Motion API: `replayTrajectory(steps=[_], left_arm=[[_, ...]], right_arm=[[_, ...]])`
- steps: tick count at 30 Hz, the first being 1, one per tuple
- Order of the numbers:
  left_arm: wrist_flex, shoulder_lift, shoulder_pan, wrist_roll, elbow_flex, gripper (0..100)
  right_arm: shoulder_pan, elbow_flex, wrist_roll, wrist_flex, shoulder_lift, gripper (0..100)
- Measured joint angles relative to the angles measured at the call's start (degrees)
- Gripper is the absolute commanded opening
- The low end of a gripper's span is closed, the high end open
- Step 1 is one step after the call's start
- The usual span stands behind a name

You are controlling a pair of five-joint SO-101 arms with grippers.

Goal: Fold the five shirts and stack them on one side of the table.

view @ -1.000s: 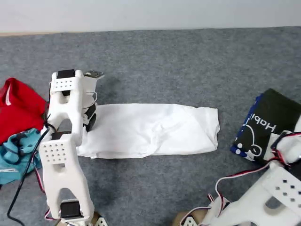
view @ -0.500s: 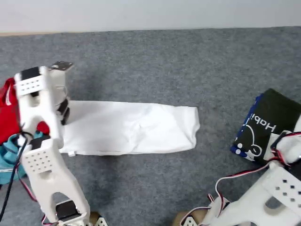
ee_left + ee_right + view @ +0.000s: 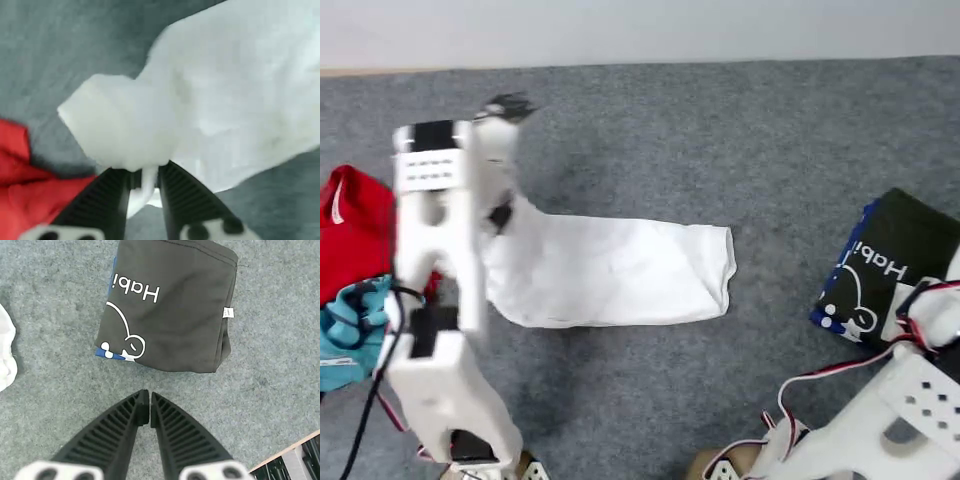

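Note:
A white shirt [image 3: 620, 270], folded into a long strip, lies across the middle of the grey table. Its left end is lifted off the table by my left gripper [image 3: 144, 176], which is shut on that bunched white cloth [image 3: 120, 132]. In the high view the left arm [image 3: 445, 200] stands over that lifted end. A folded black shirt [image 3: 895, 262] with white print rests at the right edge. My right gripper [image 3: 146, 402] hovers shut and holding nothing, just short of the black shirt [image 3: 170, 315].
A red shirt [image 3: 355, 230] and a teal shirt [image 3: 350, 330] lie heaped at the left edge. The red cloth [image 3: 30, 185] sits close beside the left gripper. Bare grey table [image 3: 720, 130] stretches behind the white shirt.
The left arm dragged the white shirt to the left, then swung back to the right and upward, lifting the shirt's left end. The right arm kept still.

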State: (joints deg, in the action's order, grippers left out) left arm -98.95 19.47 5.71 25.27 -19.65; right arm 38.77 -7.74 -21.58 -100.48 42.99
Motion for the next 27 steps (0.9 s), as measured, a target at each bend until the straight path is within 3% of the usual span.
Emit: replayTrajectory(steps=[9,14,24,27], left_arm=[[-0.18,-5.27,-22.68,-10.20,1.76,0],[-0.18,-1.85,-32.35,-16.09,-5.10,0],[-0.35,15.91,-38.86,-22.15,-24.62,1],[-0.35,19.34,-40.09,-22.42,-27.34,6]], right_arm=[[0.00,0.00,0.00,0.00,0.00,1.0],[0.00,0.00,0.00,0.00,0.00,1.0],[0.00,0.00,0.00,0.00,0.00,1.0],[0.00,0.00,0.00,0.00,0.00,1.0]])
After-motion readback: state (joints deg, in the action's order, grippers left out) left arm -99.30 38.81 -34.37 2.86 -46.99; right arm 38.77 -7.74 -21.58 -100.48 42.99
